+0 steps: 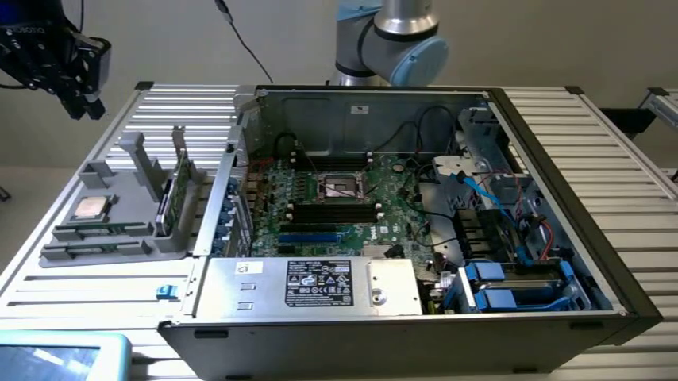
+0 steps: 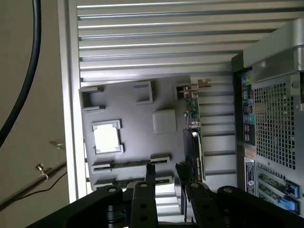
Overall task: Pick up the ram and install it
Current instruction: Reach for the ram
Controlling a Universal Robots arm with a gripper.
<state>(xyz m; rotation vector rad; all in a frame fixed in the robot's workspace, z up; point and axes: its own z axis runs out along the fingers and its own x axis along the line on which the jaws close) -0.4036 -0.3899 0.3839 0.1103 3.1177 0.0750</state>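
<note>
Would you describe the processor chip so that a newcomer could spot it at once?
Find the open computer case; at the exterior view's left of it, a grey holder tray sits on the slatted table. The processor chip lies flat on that tray: the only square, silver piece, beside long narrow sticks and upright cards.

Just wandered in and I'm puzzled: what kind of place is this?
Probably a robotics lab bench set up for computer assembly: an open computer case sits on a slatted metal table, a grey tray beside it holds loose parts, and a robot arm rises beyond the case.
</note>
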